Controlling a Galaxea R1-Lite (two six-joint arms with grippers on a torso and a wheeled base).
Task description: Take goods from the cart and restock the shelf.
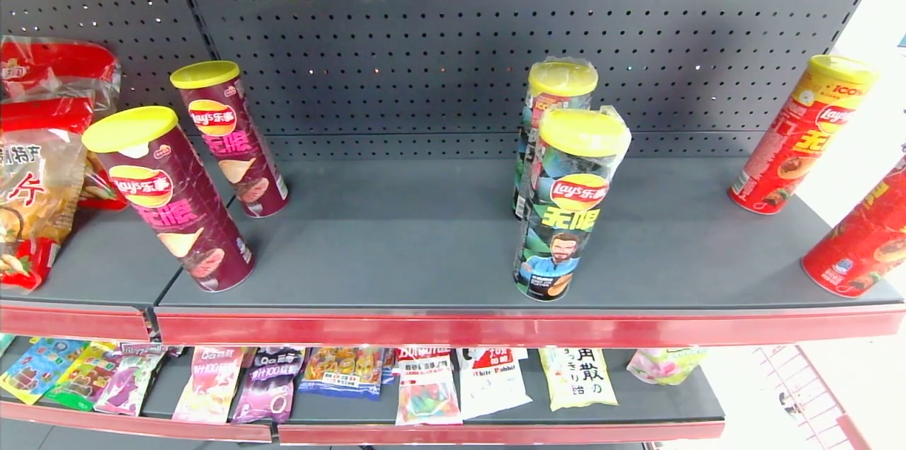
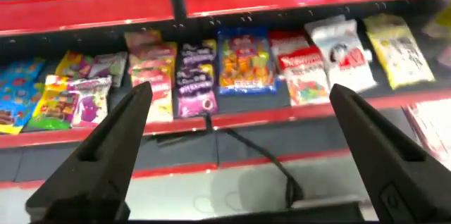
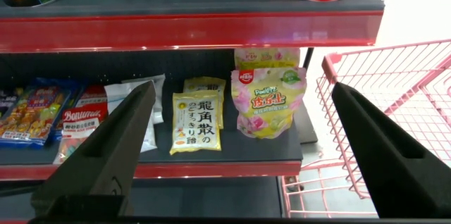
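Both hands hang empty, fingers spread wide: my left hand (image 2: 241,89) faces the candy bags (image 2: 243,62) on the lower shelf, and my right hand (image 3: 243,86) is near the shelf's end. From the right wrist I get the pink cart (image 3: 394,48) beside the shelf (image 1: 425,238). From the head I see upright maroon chip cans (image 1: 170,195), green chip cans (image 1: 570,202) and red chip cans (image 1: 803,131) on the upper level.

Grey shelf (image 1: 410,252) with two maroon cans (image 1: 173,199), two blue-green cans (image 1: 566,209), two red cans (image 1: 800,135), snack bags (image 1: 35,174) leftmost
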